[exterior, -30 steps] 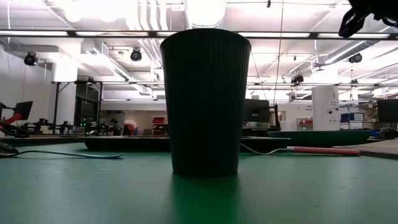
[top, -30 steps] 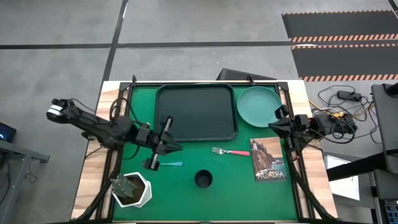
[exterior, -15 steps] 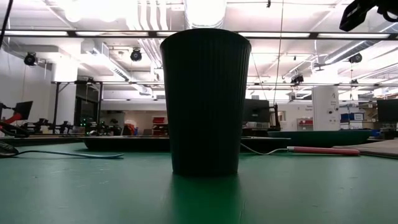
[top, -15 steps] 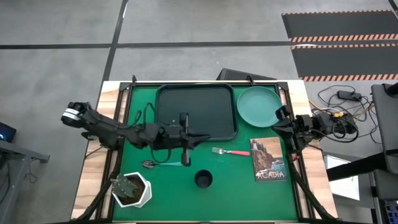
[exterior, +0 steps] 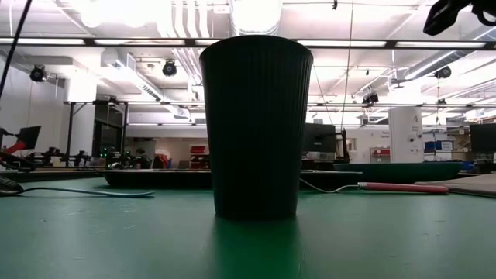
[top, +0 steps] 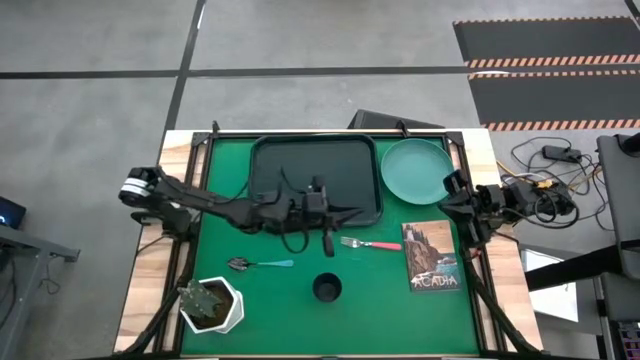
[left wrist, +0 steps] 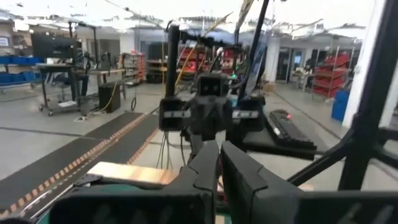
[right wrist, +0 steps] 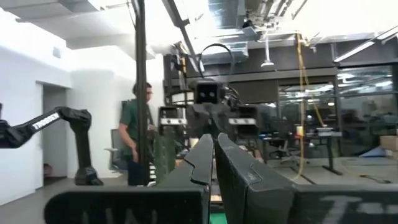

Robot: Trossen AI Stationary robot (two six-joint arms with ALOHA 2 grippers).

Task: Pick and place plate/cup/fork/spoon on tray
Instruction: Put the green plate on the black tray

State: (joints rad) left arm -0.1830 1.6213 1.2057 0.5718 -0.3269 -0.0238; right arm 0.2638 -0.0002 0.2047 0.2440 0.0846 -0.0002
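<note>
My left gripper (top: 352, 211), jaws pressed together and empty, extends over the near right edge of the large black rectangular tray (top: 315, 160). My right gripper (top: 447, 194), jaws likewise pressed together, waits beside the round teal-green plate (top: 417, 170). On the green bench mat (top: 380, 290) lie the pink-handled fork (top: 369, 243), the blue-handled spoon (top: 259, 264) and the dark ribbed cup (top: 327, 288), all apart from the tray.

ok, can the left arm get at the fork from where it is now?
Probably yes. The left claw, shut and empty, is well above the fork's height, just past its tines' end when seen from above. The cup and the book stand clear. It must open first.
</note>
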